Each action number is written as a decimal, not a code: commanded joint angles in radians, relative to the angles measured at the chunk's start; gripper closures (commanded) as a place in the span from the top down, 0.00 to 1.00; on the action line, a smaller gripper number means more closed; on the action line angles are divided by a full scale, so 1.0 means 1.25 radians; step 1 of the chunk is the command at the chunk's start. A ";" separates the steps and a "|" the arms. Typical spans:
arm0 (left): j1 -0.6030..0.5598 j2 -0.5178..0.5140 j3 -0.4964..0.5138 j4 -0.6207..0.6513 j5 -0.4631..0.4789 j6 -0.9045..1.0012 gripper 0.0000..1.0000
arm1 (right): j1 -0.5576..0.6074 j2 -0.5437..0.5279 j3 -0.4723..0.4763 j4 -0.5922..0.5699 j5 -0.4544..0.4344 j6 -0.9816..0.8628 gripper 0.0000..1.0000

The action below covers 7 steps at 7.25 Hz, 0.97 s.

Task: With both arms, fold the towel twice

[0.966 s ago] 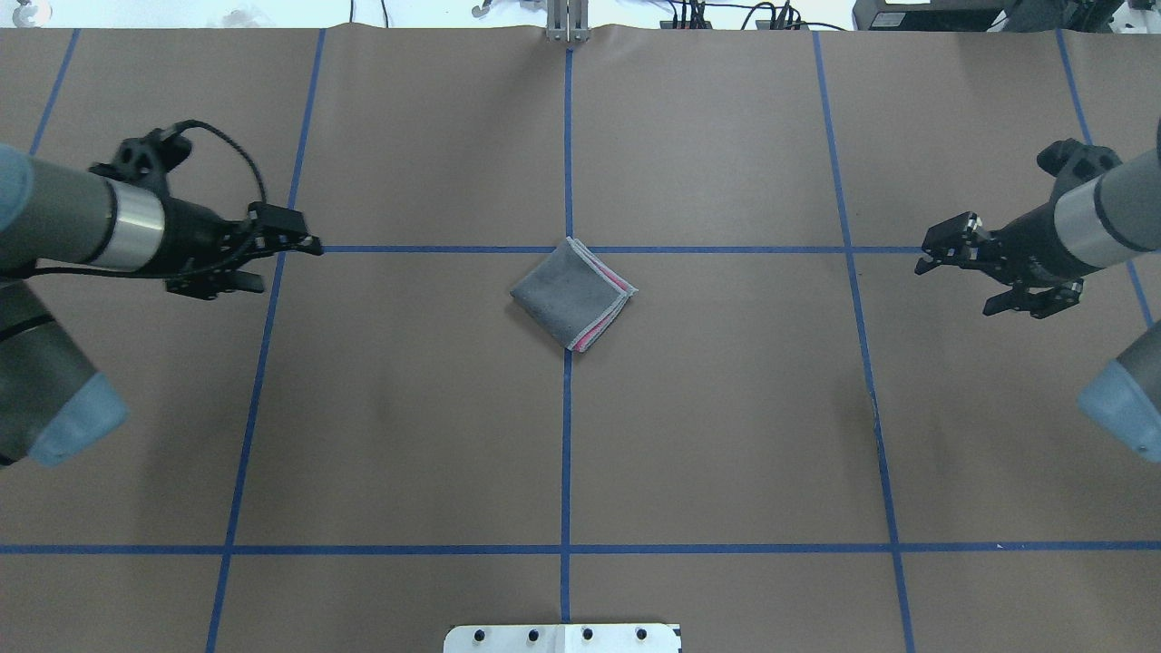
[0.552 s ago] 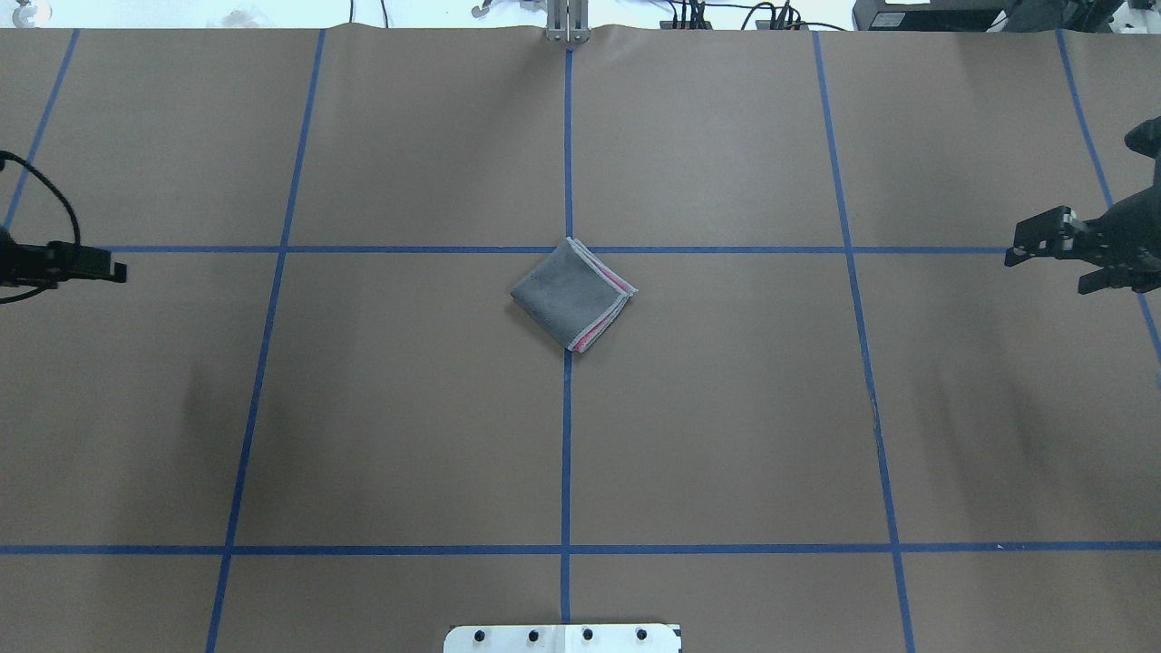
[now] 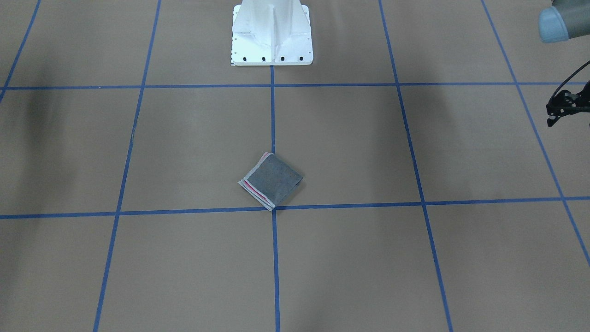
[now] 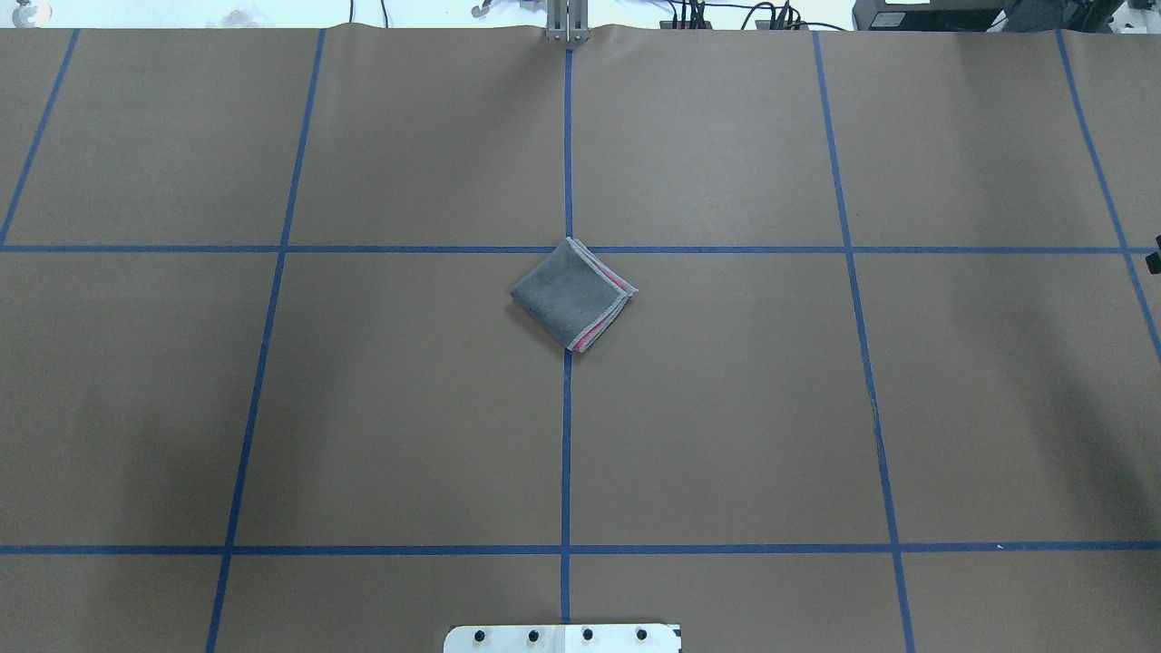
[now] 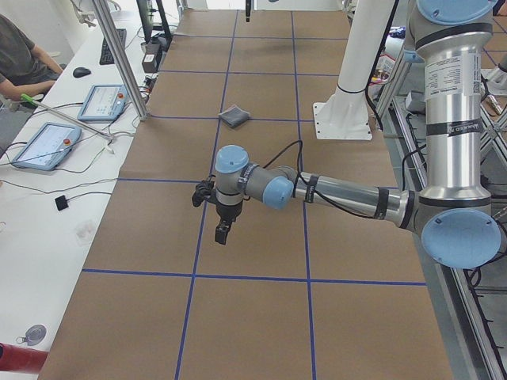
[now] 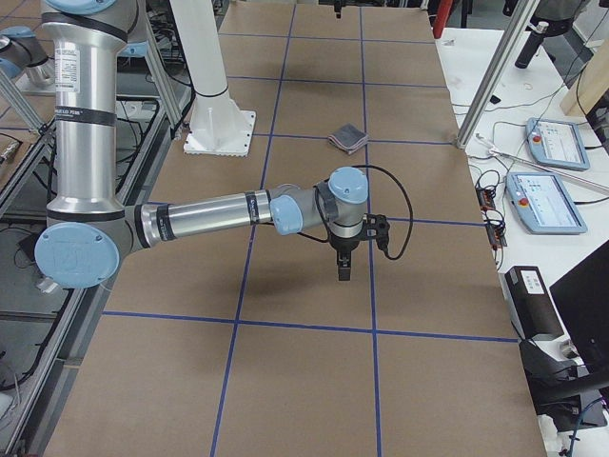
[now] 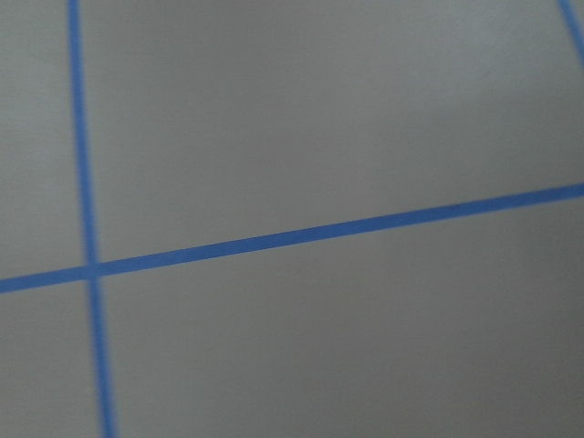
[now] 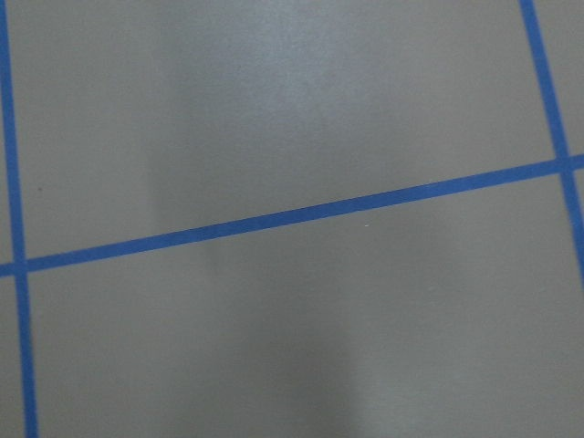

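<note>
The towel [image 4: 571, 295] lies folded into a small square at the table's centre, grey face up, with pink and pale hem layers showing along one edge. It also shows in the front view [image 3: 272, 180], the left view [image 5: 234, 117] and the right view [image 6: 348, 137]. My left gripper [image 5: 224, 233] hangs pointing down over the table's left end, far from the towel. My right gripper [image 6: 343, 268] hangs pointing down over the right end. I cannot tell whether either is open or shut. Both wrist views show only bare paper and blue tape.
The white pedestal [image 3: 272, 32] stands at the robot's side of the table. Blue tape lines [image 4: 567, 435] grid the brown paper. Metal posts [image 5: 119, 55], tablets [image 5: 46, 146] and a seated operator [image 5: 20, 47] are beyond the far edge.
Both arms have drawn back outward, left to the left and right to the right, and have left the overhead view. The towel has not moved.
</note>
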 commanded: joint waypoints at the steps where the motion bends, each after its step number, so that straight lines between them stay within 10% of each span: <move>1: -0.080 -0.006 -0.010 0.117 -0.182 0.049 1.00 | 0.019 0.009 -0.001 -0.073 0.002 -0.049 1.00; 7: -0.106 0.007 0.002 0.116 -0.187 0.047 1.00 | 0.042 0.018 -0.001 -0.107 0.041 -0.049 1.00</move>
